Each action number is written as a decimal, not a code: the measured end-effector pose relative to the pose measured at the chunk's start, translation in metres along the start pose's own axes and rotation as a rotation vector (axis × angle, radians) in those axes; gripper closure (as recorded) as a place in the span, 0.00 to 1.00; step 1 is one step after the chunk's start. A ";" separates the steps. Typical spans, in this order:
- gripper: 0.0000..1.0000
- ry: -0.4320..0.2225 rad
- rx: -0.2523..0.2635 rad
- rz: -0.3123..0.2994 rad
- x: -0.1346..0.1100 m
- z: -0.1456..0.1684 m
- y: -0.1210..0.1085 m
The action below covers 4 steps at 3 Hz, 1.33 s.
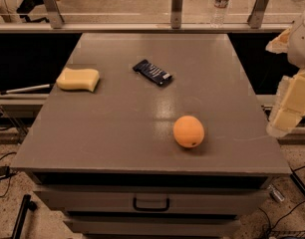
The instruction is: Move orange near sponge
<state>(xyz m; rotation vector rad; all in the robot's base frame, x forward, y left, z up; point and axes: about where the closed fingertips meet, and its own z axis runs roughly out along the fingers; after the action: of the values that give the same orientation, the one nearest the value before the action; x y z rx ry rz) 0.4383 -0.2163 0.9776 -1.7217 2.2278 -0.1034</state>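
Observation:
The orange [188, 131] sits on the grey table top [117, 133], right of centre and near the front edge. The pale yellow sponge [78, 78] lies flat at the table's left edge, further back. My gripper [288, 114] shows as pale blocky parts at the right edge of the view, off the table's right side and well to the right of the orange. It touches nothing on the table.
A dark blue wrapper packet [152, 72] lies between sponge and orange, towards the back. A rail with metal posts [177, 6] and a water bottle [221, 3] stand behind the table. A drawer handle [151, 203] shows below the front edge.

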 end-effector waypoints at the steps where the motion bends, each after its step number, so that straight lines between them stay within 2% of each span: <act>1: 0.00 0.000 0.000 0.000 0.000 0.000 0.000; 2: 0.00 -0.098 -0.041 -0.031 -0.023 0.026 0.005; 3: 0.00 -0.294 -0.184 -0.138 -0.079 0.097 0.033; 4: 0.00 -0.368 -0.271 -0.235 -0.105 0.133 0.061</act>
<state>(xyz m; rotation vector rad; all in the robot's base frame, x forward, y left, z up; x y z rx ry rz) 0.4442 -0.0811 0.8584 -1.9491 1.8329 0.4456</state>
